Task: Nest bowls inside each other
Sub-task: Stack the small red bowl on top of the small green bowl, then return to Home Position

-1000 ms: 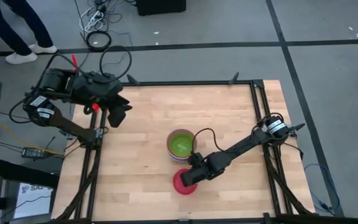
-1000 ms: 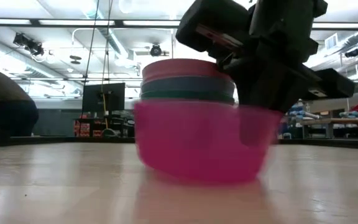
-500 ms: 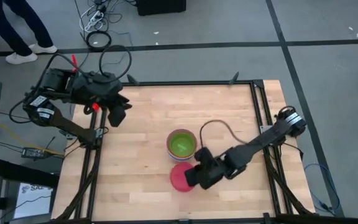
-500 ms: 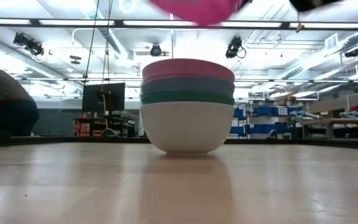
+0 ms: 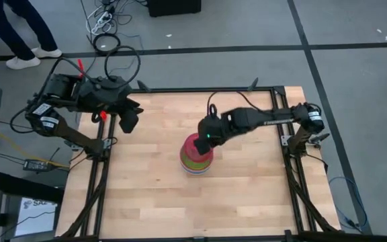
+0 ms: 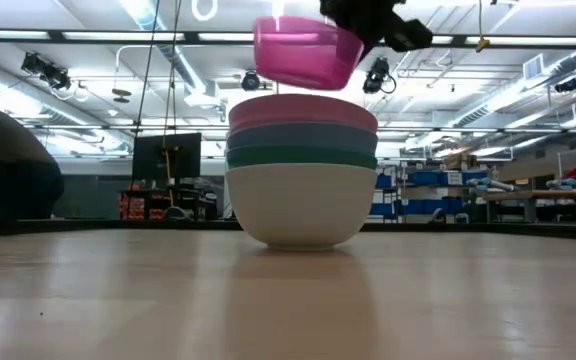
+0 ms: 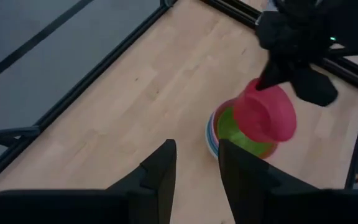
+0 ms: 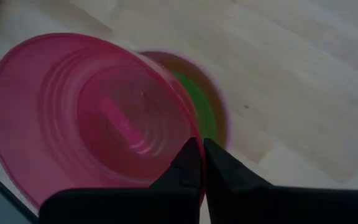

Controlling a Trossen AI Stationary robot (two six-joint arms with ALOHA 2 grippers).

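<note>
The right end effector pinches the pink bowl by its rim — held just above the nested stack on the desk, apparently ready to drop in — while the left end effector waits spread apart.

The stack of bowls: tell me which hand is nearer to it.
Right. The right hand hangs just above the stack of bowls, pinching the rim of the pink bowl. The left hand waits apart, off near the table's left edge.
</note>
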